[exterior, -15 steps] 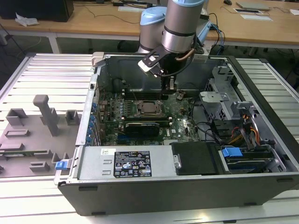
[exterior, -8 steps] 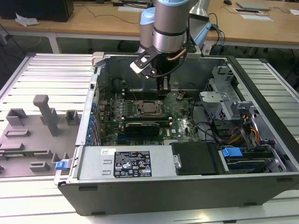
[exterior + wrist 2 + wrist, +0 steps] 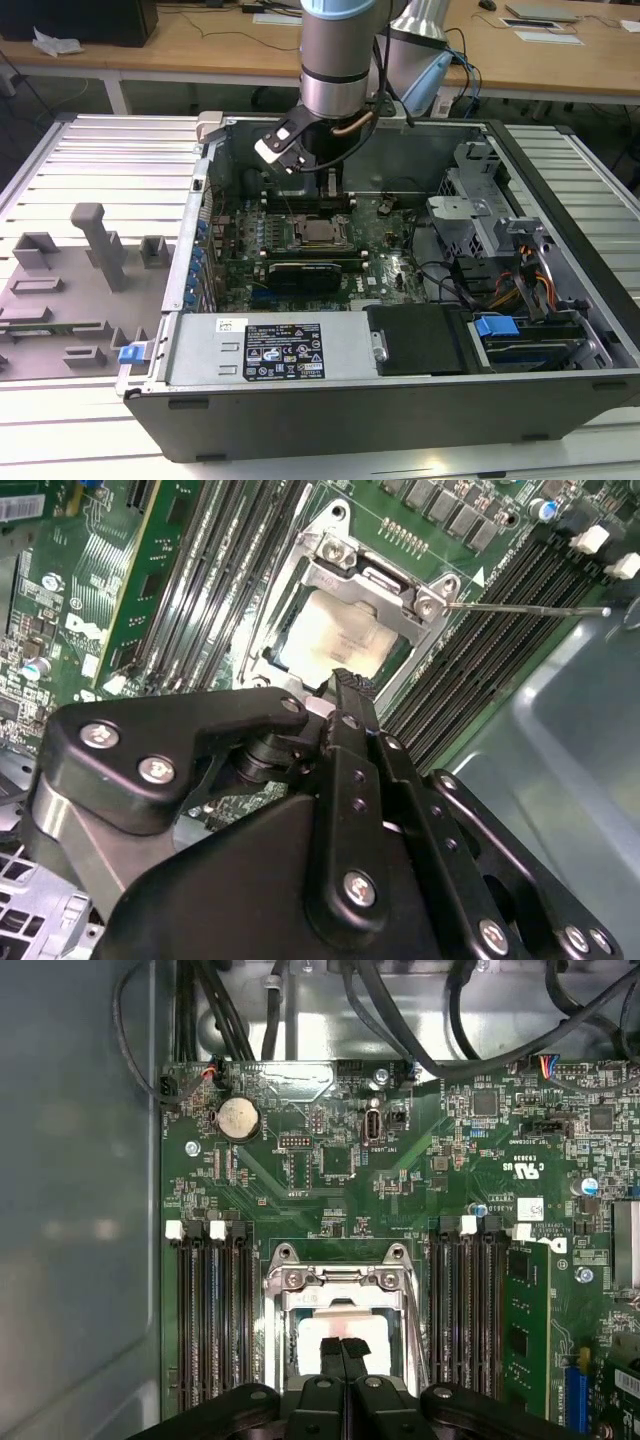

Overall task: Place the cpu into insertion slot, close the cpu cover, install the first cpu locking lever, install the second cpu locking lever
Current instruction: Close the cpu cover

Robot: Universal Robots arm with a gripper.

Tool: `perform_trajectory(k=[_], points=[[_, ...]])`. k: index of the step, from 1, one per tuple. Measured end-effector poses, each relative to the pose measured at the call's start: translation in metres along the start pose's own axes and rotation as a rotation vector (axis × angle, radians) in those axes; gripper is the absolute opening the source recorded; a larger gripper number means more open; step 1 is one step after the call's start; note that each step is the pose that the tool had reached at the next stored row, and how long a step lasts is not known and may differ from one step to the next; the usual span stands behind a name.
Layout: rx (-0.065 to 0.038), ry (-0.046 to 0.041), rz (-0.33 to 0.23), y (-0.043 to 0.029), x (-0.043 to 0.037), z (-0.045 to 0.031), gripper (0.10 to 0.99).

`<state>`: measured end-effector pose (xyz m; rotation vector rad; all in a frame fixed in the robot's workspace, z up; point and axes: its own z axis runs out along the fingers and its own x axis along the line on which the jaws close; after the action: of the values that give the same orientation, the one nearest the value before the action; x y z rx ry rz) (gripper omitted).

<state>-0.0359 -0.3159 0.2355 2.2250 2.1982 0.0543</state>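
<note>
Claw (image 3: 341, 1352), fingers together, empty, tips directly over cpu (image 3: 308, 1345), which sits in insertion slot (image 3: 274, 1272) beneath lowered cpu cover (image 3: 335, 1280). Risk: lever (image 3: 530, 607) looks unlatched, so cover may lift; an off-centre push could scrape the chip.

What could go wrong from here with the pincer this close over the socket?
1. The shut pincer hangs right over the cpu, seen through the window of the cpu cover. Pressing off-centre might load the chip unevenly in the insertion slot.
2. A thin locking lever juts out across the memory slots. If unlatched, it might spring up or snag.
3. Those slots flank the insertion slot closely, so the pincer's wide linkage might clip them.
</note>
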Motion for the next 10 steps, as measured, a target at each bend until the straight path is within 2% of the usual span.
perform_trajectory(k=[4, 6, 8, 10], points=[[0.000, -0.0009, -0.032, 0.0000, 0.0000, 0.0001, 0.106], [0.001, -0.0048, -0.067, -0.0001, 0.0001, 0.0001, 0.106], [0.002, -0.0099, -0.143, -0.0001, 0.0001, 0.0000, 0.106], [0.002, -0.0107, -0.181, -0.0001, 0.0001, 0.0001, 0.106]])
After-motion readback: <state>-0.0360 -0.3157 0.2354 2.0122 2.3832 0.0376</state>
